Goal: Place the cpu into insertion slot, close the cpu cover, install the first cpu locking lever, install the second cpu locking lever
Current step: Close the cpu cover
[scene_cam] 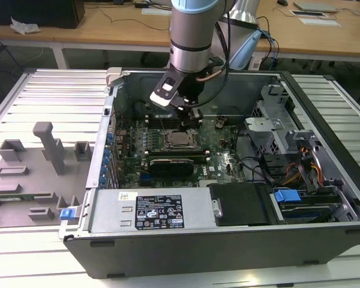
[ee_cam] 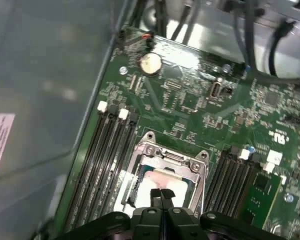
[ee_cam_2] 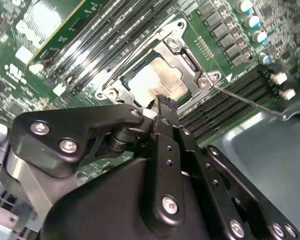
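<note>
- The open computer case (scene_cam: 228,255) lies on the desk (scene_cam: 48,90). The arm reaches down into it over the green circuit board (ee_cam: 190,100).
- The cpu (ee_cam: 152,181) sits flat in the insertion slot (scene_cam: 181,140), near the middle of the board and between two banks of memory slots (ee_cam: 107,150). Its pale metal top shows in both wrist views. Step one is judged done.
- The cpu cover (ee_cam: 166,156) lies down around the chip, which shows through the frame's central opening. Step two is judged done or very nearly so. Whether the frame is fully seated cannot be told.
- In the second wrist view a thin metal rod (ee_cam_2: 245,100) runs from one corner of the socket out over the memory slots, clear of the frame. It is judged to be a locking lever that is not yet latched.
- The other lever cannot be made out with certainty.
- The tool (ee_cam_2: 162,106) has its fingers pressed together with nothing between them. The tips stand over the edge of the chip, at or just above its top. Contact cannot be confirmed.
- Outstanding, as judged: both locking levers. About half of the task is complete.
</note>
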Available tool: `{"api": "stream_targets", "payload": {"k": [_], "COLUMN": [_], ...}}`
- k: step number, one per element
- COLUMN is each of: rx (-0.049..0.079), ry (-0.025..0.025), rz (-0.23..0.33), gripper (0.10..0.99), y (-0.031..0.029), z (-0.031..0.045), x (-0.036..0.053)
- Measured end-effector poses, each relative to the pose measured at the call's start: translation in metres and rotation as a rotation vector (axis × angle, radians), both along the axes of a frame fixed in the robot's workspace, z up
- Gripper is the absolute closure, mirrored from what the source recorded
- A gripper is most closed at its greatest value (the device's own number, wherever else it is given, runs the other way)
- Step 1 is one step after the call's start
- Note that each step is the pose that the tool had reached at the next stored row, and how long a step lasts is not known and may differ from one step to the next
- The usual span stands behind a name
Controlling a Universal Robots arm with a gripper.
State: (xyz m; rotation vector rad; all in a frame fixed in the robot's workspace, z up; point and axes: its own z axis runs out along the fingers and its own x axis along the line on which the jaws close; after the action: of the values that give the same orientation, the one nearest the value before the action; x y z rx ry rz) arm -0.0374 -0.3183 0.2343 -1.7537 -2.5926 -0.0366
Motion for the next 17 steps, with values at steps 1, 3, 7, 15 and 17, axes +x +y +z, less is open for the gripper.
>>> {"api": "stream_targets", "payload": {"k": [1,3,7,15,17], "rx": [0.000,0.000,-0.001,-0.003,-0.004], "ry": [0.0000,0.0000,0.0000,0.0002,0.0002], "rz": [0.021,0.059,0.162,0.348,0.390], "gripper": [0.980,0.980,0.980,0.980,0.980], "y": [0.0000,0.0000,0.0000,0.0000,0.0000], "z": [0.0000,-0.0001,-0.0003,-0.0007,-0.0008], "x": [0.0000,0.0000,0.0000,0.0000,0.0000]}}
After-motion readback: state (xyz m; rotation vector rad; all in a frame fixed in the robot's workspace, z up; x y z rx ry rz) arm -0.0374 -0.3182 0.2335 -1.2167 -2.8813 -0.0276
